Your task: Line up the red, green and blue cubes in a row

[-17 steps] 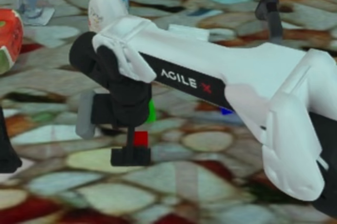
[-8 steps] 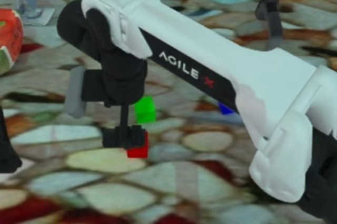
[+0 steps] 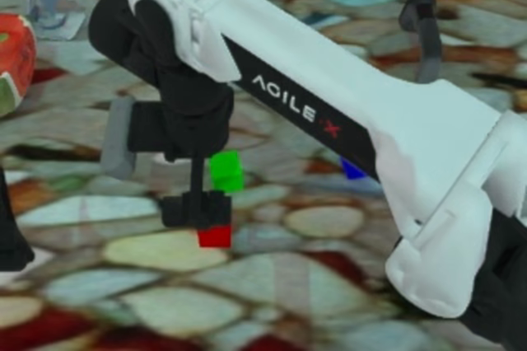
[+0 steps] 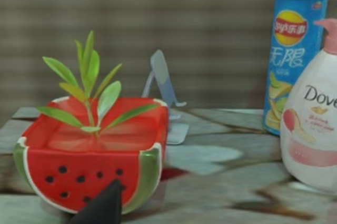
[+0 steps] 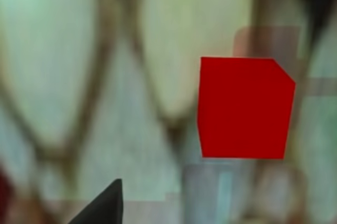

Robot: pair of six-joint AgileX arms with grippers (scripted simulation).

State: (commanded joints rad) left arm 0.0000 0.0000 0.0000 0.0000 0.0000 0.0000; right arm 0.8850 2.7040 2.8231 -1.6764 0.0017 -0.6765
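Note:
The red cube (image 3: 216, 236) (image 5: 245, 107) lies free on the table. My right gripper (image 3: 196, 209) hovers just above and beside it, open and holding nothing, with one dark fingertip (image 5: 105, 205) in the right wrist view. The green cube (image 3: 226, 171) sits right behind the red one. Only a corner of the blue cube (image 3: 352, 171) shows, farther right, under my right arm. My left arm (image 3: 8, 236) is parked at the table's left edge, and one fingertip (image 4: 105, 205) shows in its wrist view.
A watermelon-shaped planter (image 3: 12, 58) (image 4: 89, 155) stands at the far left. A phone stand (image 3: 49, 1) (image 4: 166, 92), a blue chips can (image 4: 297, 50) and a white pump bottle (image 4: 313, 124) are at the back. A dark post (image 3: 424, 25) is back right.
My right gripper has risen off the red cube, which stays on the table. The arm's lift uncovered the green cube. In the last half second it barely moved.

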